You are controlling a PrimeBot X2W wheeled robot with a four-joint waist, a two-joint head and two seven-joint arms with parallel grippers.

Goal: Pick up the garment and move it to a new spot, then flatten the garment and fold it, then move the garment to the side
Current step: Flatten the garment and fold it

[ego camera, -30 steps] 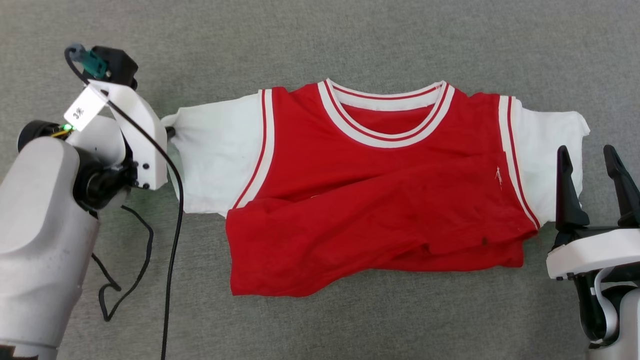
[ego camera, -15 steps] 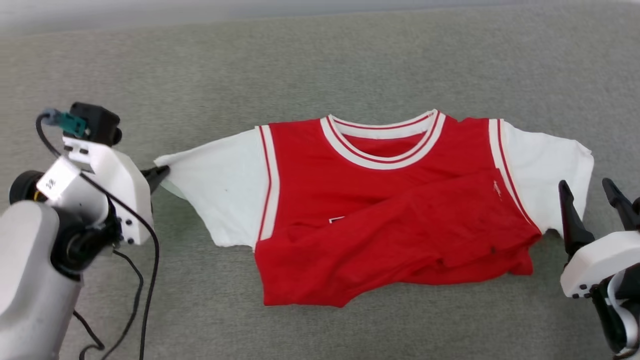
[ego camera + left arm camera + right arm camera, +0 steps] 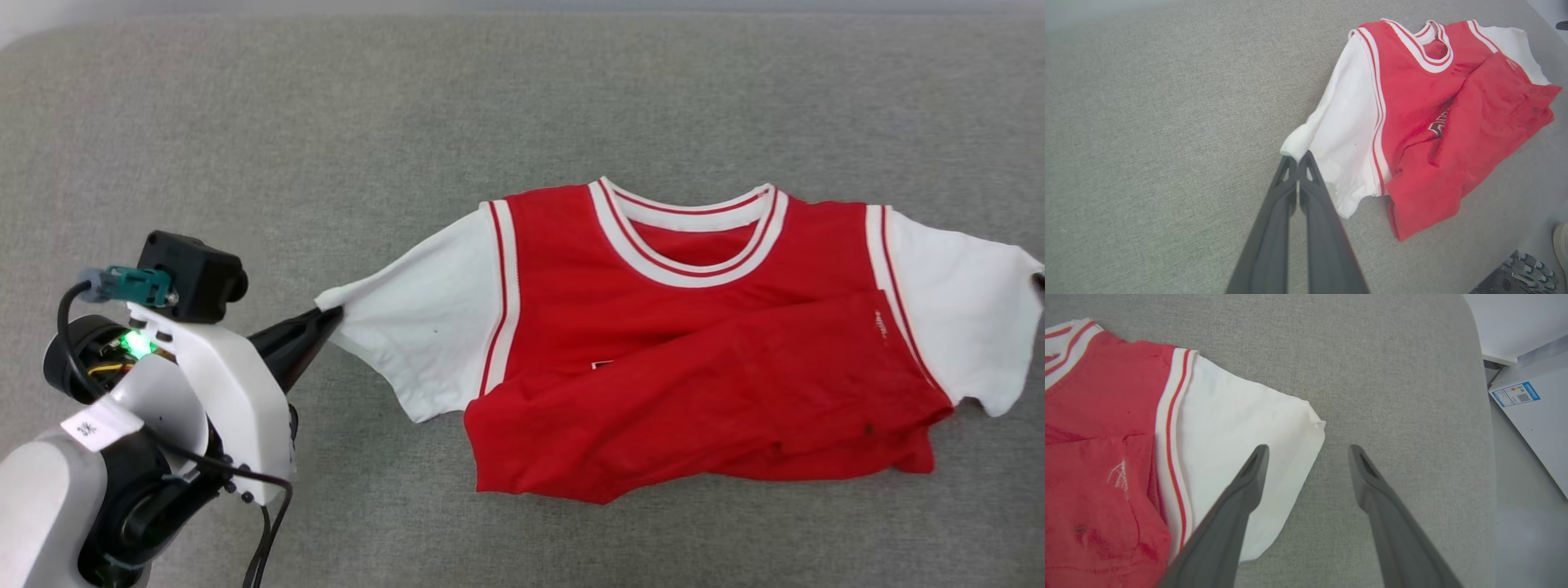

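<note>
The garment (image 3: 694, 343) lies front up on the grey surface, red with white sleeves and striped trim. Its lower part is folded up over the chest, so only a sliver of the black print shows. My left gripper (image 3: 326, 317) is shut on the tip of the garment's right white sleeve (image 3: 1331, 134), which is drawn out to a point; in the left wrist view the left gripper (image 3: 1298, 157) has its fingers pressed together at that sleeve's corner. My right gripper (image 3: 1308, 449) stands open over the outer edge of the other white sleeve (image 3: 1237, 428), one finger above cloth, one above bare surface.
The grey cloth-covered surface (image 3: 326, 122) runs far to the left and behind the garment. Its right edge (image 3: 1482, 428) drops to a floor with a white labelled box (image 3: 1531, 416). A dark toothed part (image 3: 1519, 273) sits at the lower right in the left wrist view.
The head camera has shifted, so the garment sits further right in the picture. The left gripper has stayed shut on the sleeve, which is now stretched out into a point.
</note>
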